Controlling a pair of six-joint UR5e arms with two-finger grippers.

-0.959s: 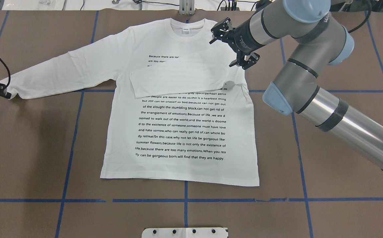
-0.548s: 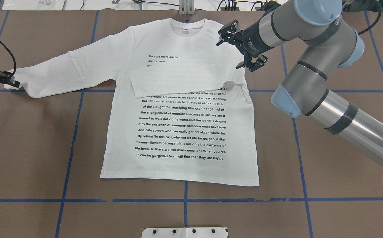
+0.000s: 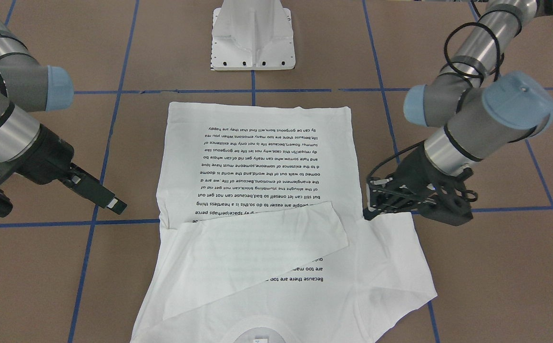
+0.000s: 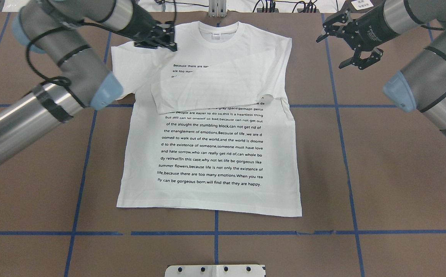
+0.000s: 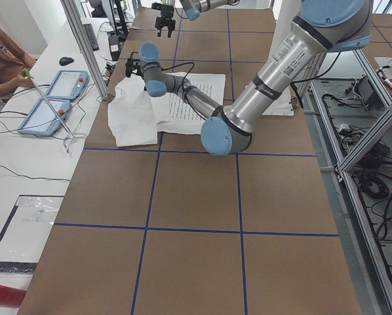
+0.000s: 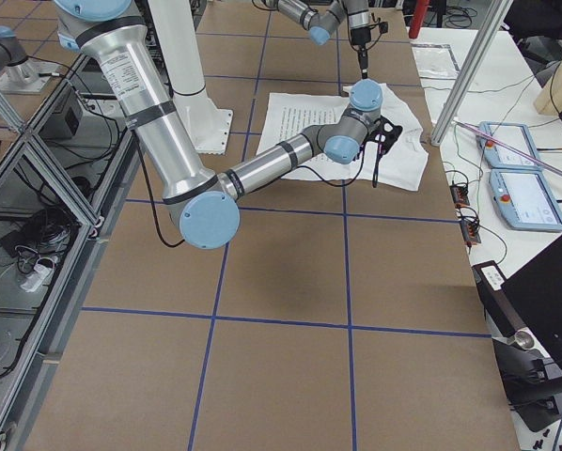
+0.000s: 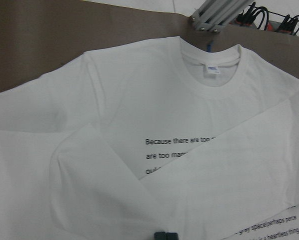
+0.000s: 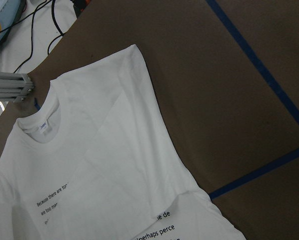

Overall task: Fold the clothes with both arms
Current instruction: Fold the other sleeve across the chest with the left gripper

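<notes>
The white shirt (image 4: 211, 154) lies flat, text side up, collar toward the table's far edge. Its right sleeve (image 4: 211, 86) is folded across the chest. My left gripper (image 4: 169, 46) hangs over the shirt's left shoulder, and the left sleeve is drawn in over the body. In the left wrist view the fingertips (image 7: 164, 235) are pressed together on the sleeve (image 7: 99, 190). My right gripper (image 4: 330, 53) stands open above bare table, right of the shirt's right shoulder, with nothing in it. The front-facing view shows the left gripper (image 3: 367, 213) at the shirt's (image 3: 257, 162) edge.
The white pedestal base (image 3: 252, 38) stands at the near edge, behind the shirt's hem. Blue tape lines (image 4: 215, 232) cross the brown table. An aluminium post (image 4: 217, 7) and cables sit past the collar. A seated person (image 5: 2, 56) and two tablets (image 5: 52, 98) are beside the table.
My left gripper has carried the left sleeve from the table's far left in over the shirt's left shoulder. My right gripper, still open, has drawn back to the right, off the shirt.
</notes>
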